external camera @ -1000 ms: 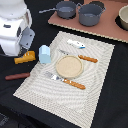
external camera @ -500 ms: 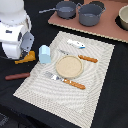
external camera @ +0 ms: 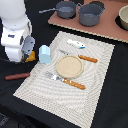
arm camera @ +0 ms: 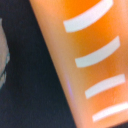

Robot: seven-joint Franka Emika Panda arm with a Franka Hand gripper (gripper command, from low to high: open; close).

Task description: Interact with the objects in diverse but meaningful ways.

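Observation:
The yellow-orange bread loaf with white score marks fills the wrist view, very close. In the exterior view only its tip shows under my gripper, which hangs right over it at the mat's left edge. The fingers are hidden by the arm, so I cannot tell whether they are open or shut. The pale blue carton block stands upright just to the exterior view's right of the gripper. The reddish-brown sausage stick lies on the black table nearer the front. The small white-and-blue piece lies at the mat's far side.
A round tan plate sits mid-mat, with a wooden-handled fork and knife beside it. Two grey pots stand on a wooden board at the back.
The arm has come down over the loaf. The objects on the mat and table have not moved.

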